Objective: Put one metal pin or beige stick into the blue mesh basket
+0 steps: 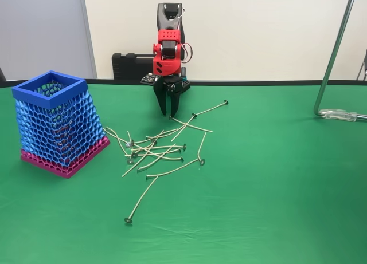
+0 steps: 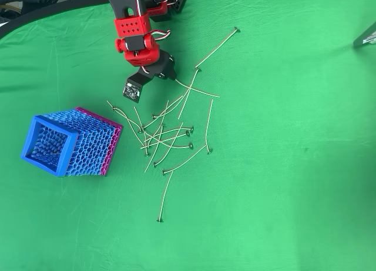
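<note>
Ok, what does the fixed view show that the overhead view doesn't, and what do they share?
Fixed view alone: the wall behind the table, a black case at the arm's base, a bent metal stand on the right, and the basket's side with its magenta base. Overhead view alone: straight down into the basket's open top. Both: the blue mesh basket, the scattered pins on the green cloth, and the gripper with fingers close together above the pile's far edge.
</note>
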